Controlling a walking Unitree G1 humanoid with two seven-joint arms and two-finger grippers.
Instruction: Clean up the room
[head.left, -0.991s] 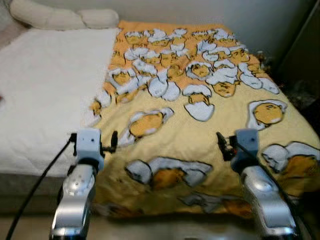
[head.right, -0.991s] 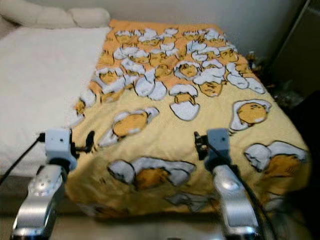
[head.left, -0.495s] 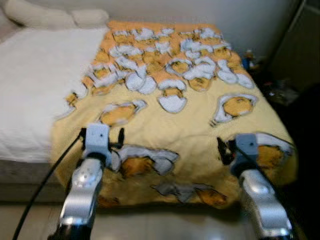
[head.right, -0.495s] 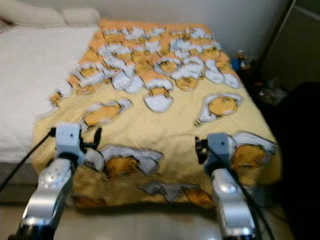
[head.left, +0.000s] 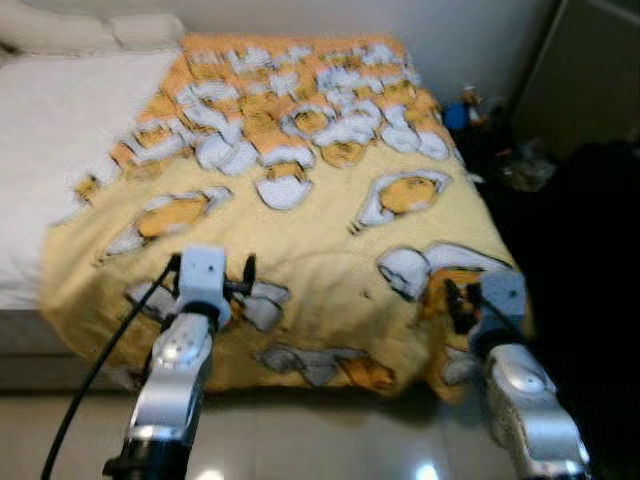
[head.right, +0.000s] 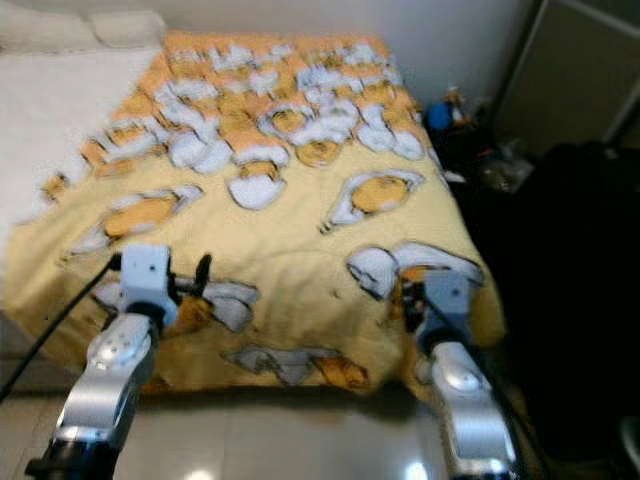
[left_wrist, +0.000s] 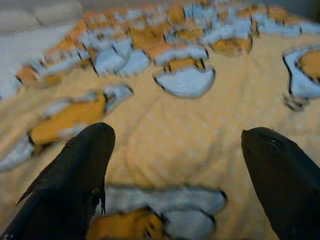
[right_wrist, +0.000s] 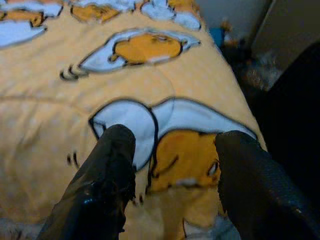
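**A:** Across the middle of the frame lies the yellow-orange fleece blanket printed with white-and-yellow egg figures, spread flat over the bed with the white sheet bare at the upper left. What has changed?

**B:** The whole picture has slid. A second ago the white side filled the left half; now more of the blanket's right edge and the dark clutter by the wall at the upper right shows. That is the camera turning or stepping rightward, not the blanket moving. The picture is blurred too, which fits walking.

**A:** And the grippers?

**B:** The left gripper hangs over the blanket near its foot edge at lower left, fingers spread wide, holding nothing. The right gripper is over the blanket's lower right corner, also spread and empty.

**A:** Meaning for the tidying?

**B:** The blanket covers only the right part of the bed. I judge the robot is moving rightward past that corner, away from the bed.
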